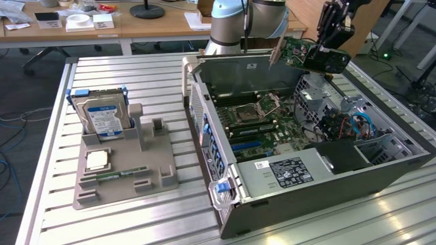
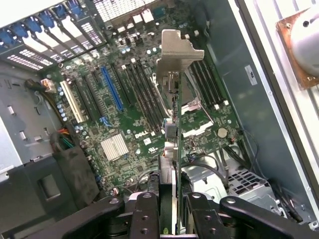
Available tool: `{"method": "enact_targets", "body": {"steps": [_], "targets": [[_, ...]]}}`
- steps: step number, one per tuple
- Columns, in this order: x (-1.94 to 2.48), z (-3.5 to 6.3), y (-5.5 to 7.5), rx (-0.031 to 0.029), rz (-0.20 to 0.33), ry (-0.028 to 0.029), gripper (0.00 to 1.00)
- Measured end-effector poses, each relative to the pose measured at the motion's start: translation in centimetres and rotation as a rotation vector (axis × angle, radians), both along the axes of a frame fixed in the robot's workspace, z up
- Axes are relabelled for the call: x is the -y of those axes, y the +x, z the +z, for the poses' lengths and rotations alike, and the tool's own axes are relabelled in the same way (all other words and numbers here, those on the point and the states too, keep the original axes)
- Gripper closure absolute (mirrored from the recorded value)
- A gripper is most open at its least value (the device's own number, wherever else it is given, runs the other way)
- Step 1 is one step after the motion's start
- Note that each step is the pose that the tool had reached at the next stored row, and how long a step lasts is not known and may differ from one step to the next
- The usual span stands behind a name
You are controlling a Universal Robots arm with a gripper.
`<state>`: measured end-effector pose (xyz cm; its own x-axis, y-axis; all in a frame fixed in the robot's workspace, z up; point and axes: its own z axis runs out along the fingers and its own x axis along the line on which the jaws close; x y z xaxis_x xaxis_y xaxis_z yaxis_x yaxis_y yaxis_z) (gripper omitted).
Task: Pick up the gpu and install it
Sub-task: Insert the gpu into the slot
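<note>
Fingers [image 2: 145, 213] half-shut, clamping gpu [image 1: 294, 50] edge-on; gpu in air over open case [image 1: 320, 191], near its rim. Judgement: align with blue slot [image 2: 112, 88], bracket [image 2: 179, 47] toward slotted wall, descend slowly

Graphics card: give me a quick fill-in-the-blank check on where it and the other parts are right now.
The hand grips the graphics card ____ the open computer case.
The hard drive stands in the gray holder on the exterior view's ____.
The holder sits ____ the case, on the slatted table.
Missing: above; left; outside.
</note>
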<state>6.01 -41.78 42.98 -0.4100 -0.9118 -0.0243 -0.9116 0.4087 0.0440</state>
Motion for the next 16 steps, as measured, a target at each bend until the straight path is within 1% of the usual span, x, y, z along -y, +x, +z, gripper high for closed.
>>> {"method": "enact_targets", "body": {"steps": [5, 6, 13, 16], "targets": [[0.0, -0.01, 0.0, 0.0, 0.053, -0.0001, 0.74], [0.0, -0.02, -0.01, 0.0001, 0.086, 0.0, 0.74], [0.0, -0.02, -0.01, 0.0, 0.089, -0.0001, 0.74], [0.0, -0.03, -0.01, 0.0, 0.117, 0.0, 0.74]]}}
